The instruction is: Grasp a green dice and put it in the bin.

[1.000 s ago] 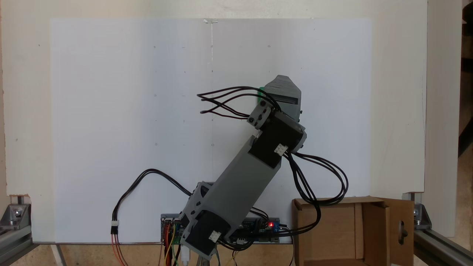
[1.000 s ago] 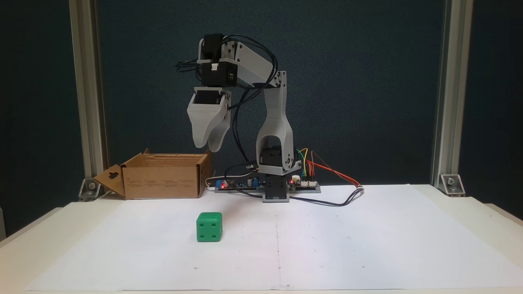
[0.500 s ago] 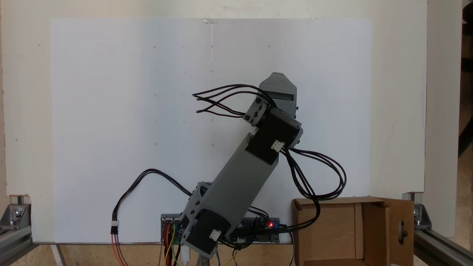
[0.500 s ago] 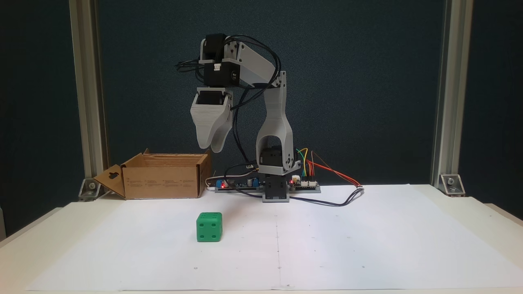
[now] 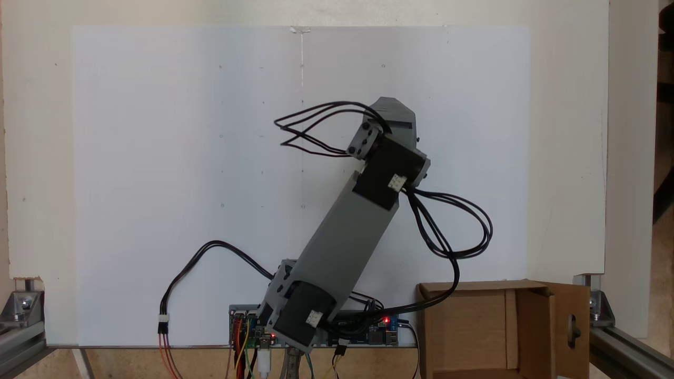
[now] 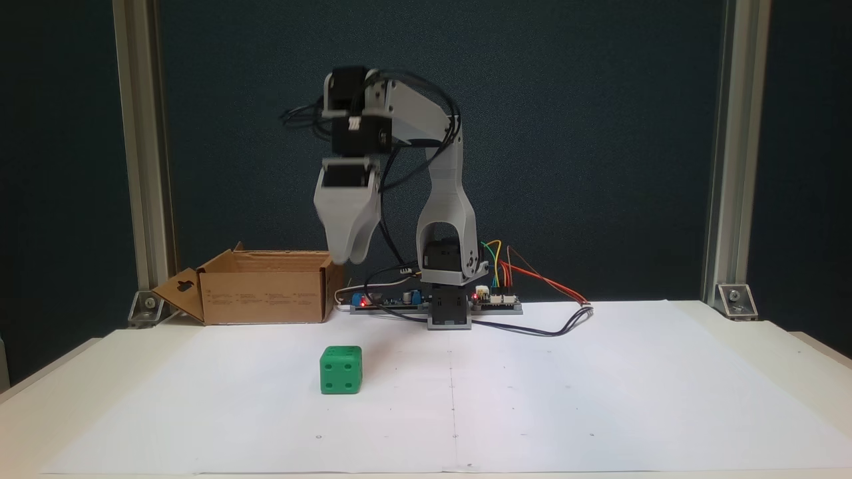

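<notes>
The green dice (image 6: 341,370) sits on the white paper, left of centre in a fixed view. My gripper (image 6: 346,257) hangs well above and behind it, pointing down, its grey jaws open with nothing between them. From above, the gripper (image 5: 391,108) covers the spot where the dice lies, so the dice is hidden there. The bin (image 6: 266,296) is a brown cardboard box at the back left of the table. Seen from above, the bin (image 5: 534,326) stands at the bottom right, open, with its keyhole flap folded out.
The arm's base and circuit boards (image 6: 439,303) with coloured wires sit at the back middle. Black cables (image 5: 463,237) loop from the wrist over the bin's edge. Aluminium posts (image 6: 729,153) stand at the table's back corners. White paper (image 6: 566,399) covers the table.
The arm has stretched further out over the paper and the gripper has dropped lower. The dice has not moved.
</notes>
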Controlling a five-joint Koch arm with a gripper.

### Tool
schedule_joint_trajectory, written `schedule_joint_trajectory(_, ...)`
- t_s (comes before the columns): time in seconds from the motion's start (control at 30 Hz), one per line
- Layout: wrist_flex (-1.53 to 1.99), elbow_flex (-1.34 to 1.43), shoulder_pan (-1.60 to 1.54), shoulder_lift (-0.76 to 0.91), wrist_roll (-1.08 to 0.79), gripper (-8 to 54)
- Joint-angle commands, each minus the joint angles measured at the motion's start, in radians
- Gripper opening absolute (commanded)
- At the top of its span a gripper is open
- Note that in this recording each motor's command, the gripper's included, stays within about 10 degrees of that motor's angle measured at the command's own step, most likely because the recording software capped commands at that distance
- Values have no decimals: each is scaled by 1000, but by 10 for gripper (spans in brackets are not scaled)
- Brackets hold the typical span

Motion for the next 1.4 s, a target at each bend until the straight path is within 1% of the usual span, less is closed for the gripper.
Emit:
schedule_joint_trajectory(0.0,38,-63,11,-6,-74,458)
schedule_joint_trajectory(0.27,-11,-63,52,-83,-112,458)
schedule_joint_trajectory(0.53,-28,-58,69,-117,-114,458)
schedule_joint_trajectory(0.87,-31,44,75,-117,-112,458)
schedule_joint_trajectory(1.03,-87,121,71,-117,-110,458)
schedule_joint_trajectory(1.37,-147,146,60,-115,-104,458)
